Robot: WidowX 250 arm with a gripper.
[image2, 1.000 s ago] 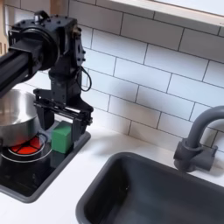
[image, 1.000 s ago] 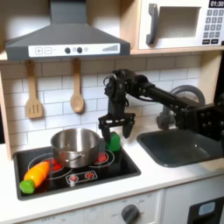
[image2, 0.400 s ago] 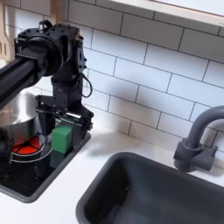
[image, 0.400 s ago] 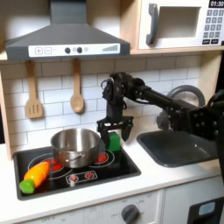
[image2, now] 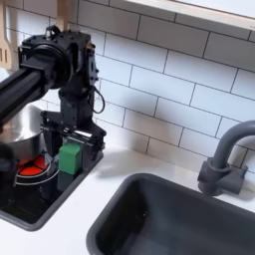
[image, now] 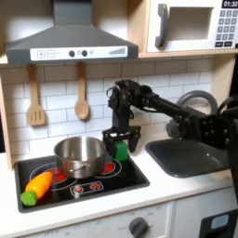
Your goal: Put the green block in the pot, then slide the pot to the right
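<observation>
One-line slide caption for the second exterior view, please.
Hand poised around the green block at the stove's corner, pot beside it, sink on the second exterior view's right.

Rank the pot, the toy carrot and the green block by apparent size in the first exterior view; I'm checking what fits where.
1. the pot
2. the toy carrot
3. the green block, partly hidden by the hand, so somewhat unsure.

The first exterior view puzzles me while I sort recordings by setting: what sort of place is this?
Most likely a toy play kitchen. A stovetop carries a silver pot under a range hood, a dark sink sits at the first exterior view's right, and a microwave hangs above.
</observation>
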